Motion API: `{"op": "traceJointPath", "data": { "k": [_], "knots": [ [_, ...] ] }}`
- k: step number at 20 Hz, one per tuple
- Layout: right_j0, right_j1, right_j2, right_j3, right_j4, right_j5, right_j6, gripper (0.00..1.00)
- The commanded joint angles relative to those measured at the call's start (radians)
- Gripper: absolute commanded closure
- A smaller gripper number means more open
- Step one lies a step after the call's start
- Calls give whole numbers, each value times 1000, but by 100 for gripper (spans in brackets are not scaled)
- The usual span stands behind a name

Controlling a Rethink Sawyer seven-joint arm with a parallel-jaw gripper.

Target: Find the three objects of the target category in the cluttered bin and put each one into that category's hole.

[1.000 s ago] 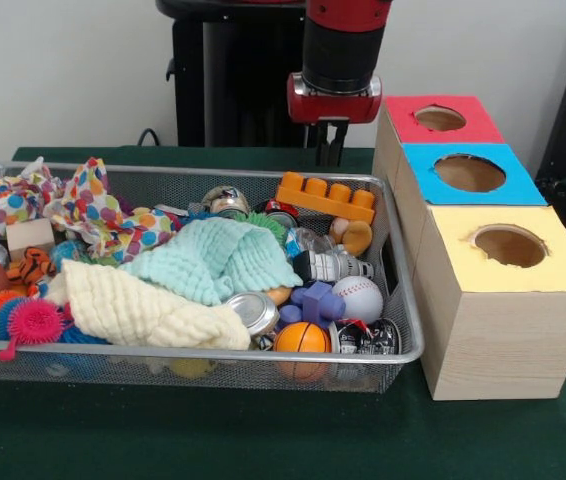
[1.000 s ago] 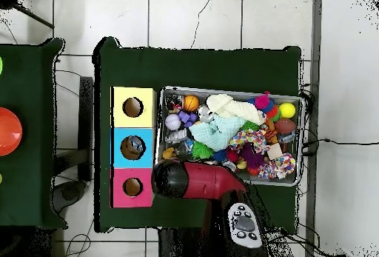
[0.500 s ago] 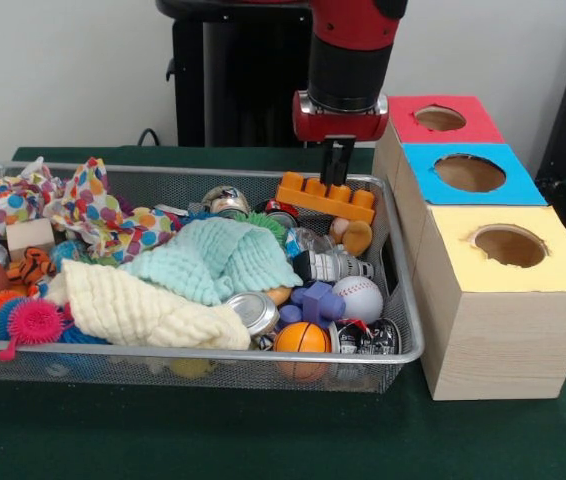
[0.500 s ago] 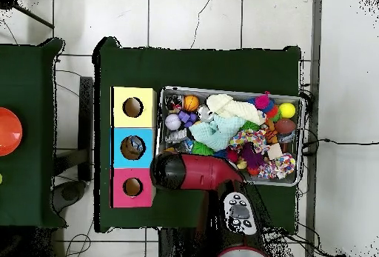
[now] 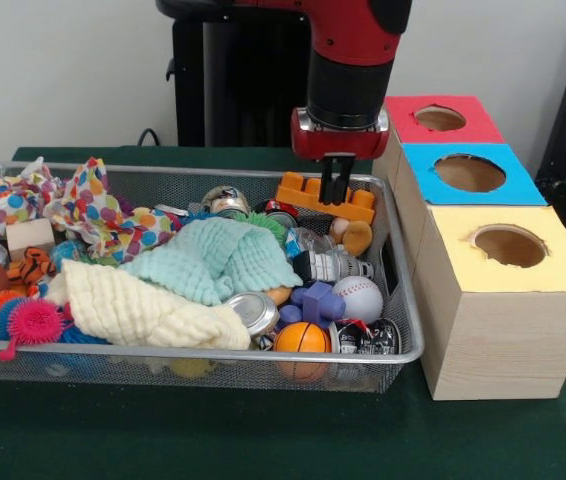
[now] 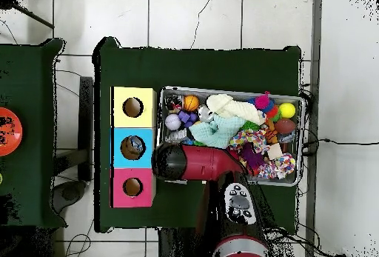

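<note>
Green table (image 5: 163, 440): wire bin (image 5: 403, 330) full of clutter. Gripper (image 5: 336, 190) down at orange toy brick (image 5: 328, 196), finger spread indiscernible. Three-hole box (image 5: 503, 330) beside bin.

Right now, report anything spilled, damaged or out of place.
Nothing stands out. The clutter all sits inside the mesh bin, none on the table. The three boxes stand in a straight row. The gripper hangs just above the orange block.

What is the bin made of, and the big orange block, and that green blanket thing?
The bin looks like metal wire mesh: silvery, see-through sides. The orange block looks like hard, smooth plastic, with studs on top. The mint cloth seems soft woven fabric, crinkly and folded.
</note>
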Motion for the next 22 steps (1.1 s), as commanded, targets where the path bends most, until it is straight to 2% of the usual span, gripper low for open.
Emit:
{"op": "traceJointPath", "data": {
  "k": [1, 13, 22],
  "knots": [
    [-29, 47, 42, -94, 18, 104, 98, 100],
    [-76, 48, 53, -71, -14, 73, 60, 100],
    [-62, 62, 38, -96, -30, 54, 67, 100]
  ]
}}
